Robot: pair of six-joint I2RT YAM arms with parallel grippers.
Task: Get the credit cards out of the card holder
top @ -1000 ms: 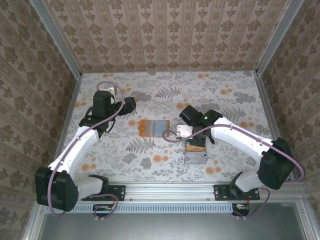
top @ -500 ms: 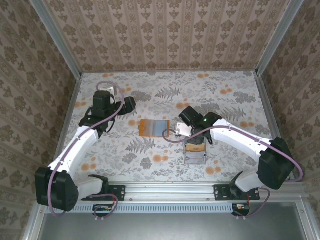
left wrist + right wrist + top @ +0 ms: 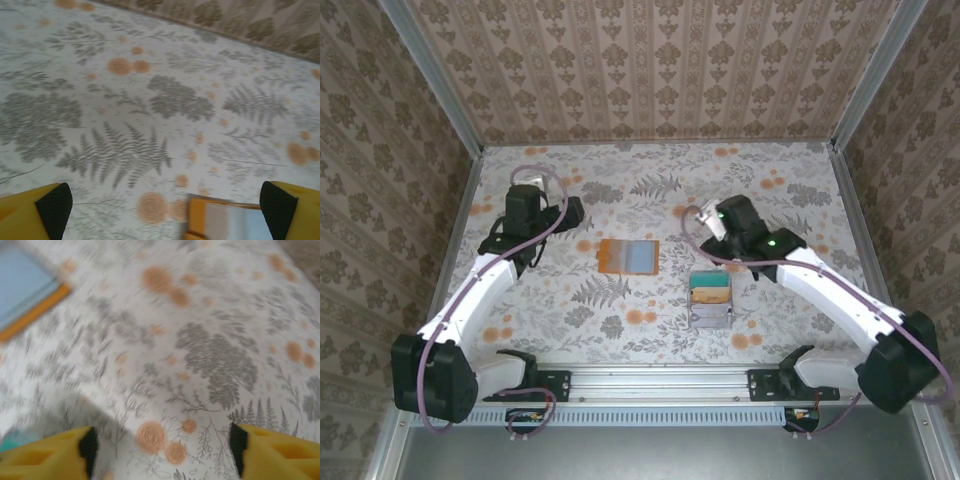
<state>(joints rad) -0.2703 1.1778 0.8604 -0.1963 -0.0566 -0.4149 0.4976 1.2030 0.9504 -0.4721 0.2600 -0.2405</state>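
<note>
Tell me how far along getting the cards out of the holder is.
Looks done: the holder lies open on the table, grey-blue face up, and two cards, teal and tan, sit in the tray. In hand: nothing; the left gripper and right gripper are open and empty. Left: I cannot tell whether any card is in the holder.

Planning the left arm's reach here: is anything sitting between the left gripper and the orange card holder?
Nothing visible does. Only floral table lies between the open left gripper and the card holder; the grey tray sits on the holder's far side.
</note>
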